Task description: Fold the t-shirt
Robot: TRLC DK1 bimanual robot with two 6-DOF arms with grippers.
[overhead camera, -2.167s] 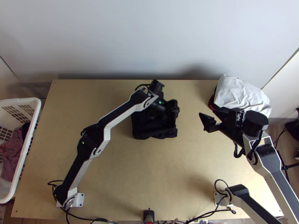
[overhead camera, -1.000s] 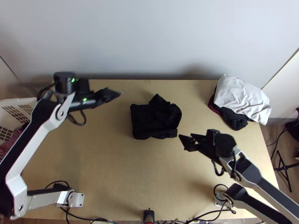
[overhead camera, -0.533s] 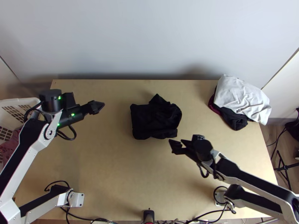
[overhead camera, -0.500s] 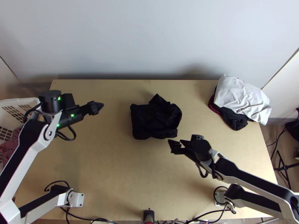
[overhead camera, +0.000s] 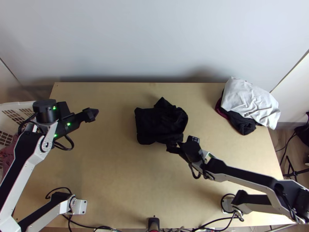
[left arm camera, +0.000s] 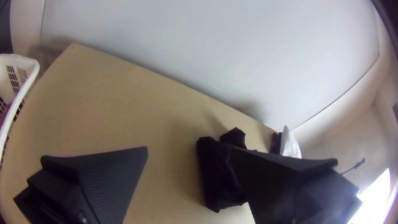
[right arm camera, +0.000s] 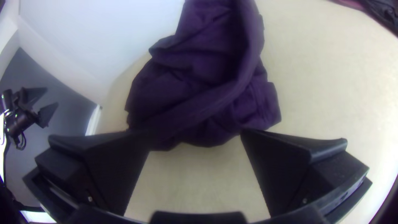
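Grippers: two, left (overhead camera: 92,114) and right (overhead camera: 172,148), fingers of both parted. T-shirt (overhead camera: 156,123): one. Clothes pile (overhead camera: 247,101): one, white-topped, far right. Basket (overhead camera: 19,104): one, white, left side. Worktop (overhead camera: 112,166): light wood, backed by pale wall (overhead camera: 154,38). T-shirt black, rumpled, roughly folded, laid mid-worktop; right gripper positioned at near-right corner.

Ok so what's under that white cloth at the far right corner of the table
Edges of a black cloth and a maroon cloth stick out from beneath the white cloth. Whatever lies deeper is covered and can't be seen.
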